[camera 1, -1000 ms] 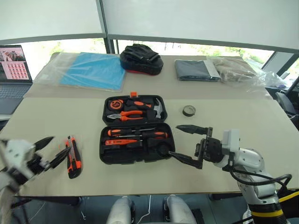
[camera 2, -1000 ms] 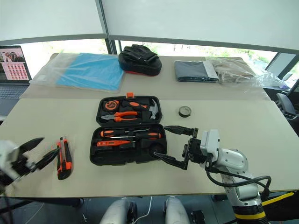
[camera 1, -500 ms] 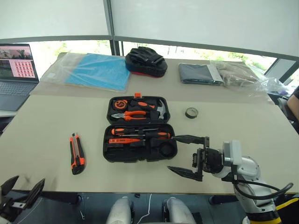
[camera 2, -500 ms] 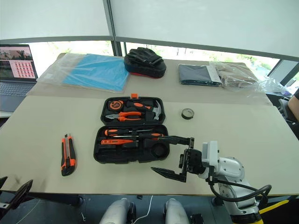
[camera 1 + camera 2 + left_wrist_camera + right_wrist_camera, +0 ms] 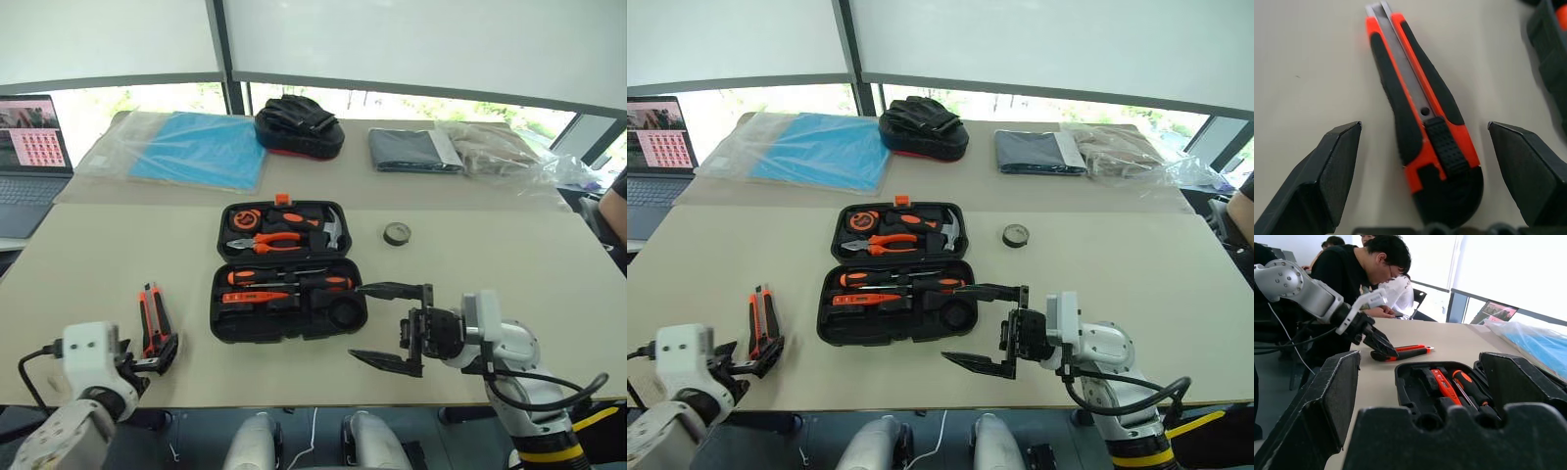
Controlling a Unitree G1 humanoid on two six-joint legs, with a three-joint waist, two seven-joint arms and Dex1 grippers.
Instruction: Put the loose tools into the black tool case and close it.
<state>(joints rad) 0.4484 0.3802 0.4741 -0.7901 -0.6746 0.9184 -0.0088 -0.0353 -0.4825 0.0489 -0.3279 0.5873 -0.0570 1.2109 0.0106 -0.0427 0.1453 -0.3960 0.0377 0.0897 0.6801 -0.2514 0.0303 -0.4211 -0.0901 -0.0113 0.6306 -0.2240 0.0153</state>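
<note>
Since half a second earlier, when it was seen below the bench edge, the left gripper [image 5: 1422,161] has been brought up to the near end of the utility knife [image 5: 154,323], and its two black fingers [image 5: 1327,171] are now spread wide on either side of the knife's butt without touching it. The knife is laid flat on the bench [image 5: 88,264], well to the left of the black tool case [image 5: 286,272], and its place has not been changed. The right gripper [image 5: 387,323] has been kept almost where it was, just beside the case's right front corner, with its jaws wide apart and nothing held between them. The case is left open on the bench: pliers [image 5: 263,241], a hammer [image 5: 331,227] and a tape measure [image 5: 245,217] are seated in the far half, while two screwdrivers [image 5: 284,279] and a small orange tester screwdriver [image 5: 250,296] are lying in the near half; whether these are pressed fully into their recesses cannot be told from the head views. The small dark tape roll [image 5: 396,233] is seen on the bench to the right of the case's far half, apart from it. Behind the case a black and red soft bag [image 5: 297,124] is set, with a blue sheet in plastic [image 5: 186,147] to its left and a laptop [image 5: 24,147] at the far left. A seated person [image 5: 1366,274] is caught in the right wrist view.
</note>
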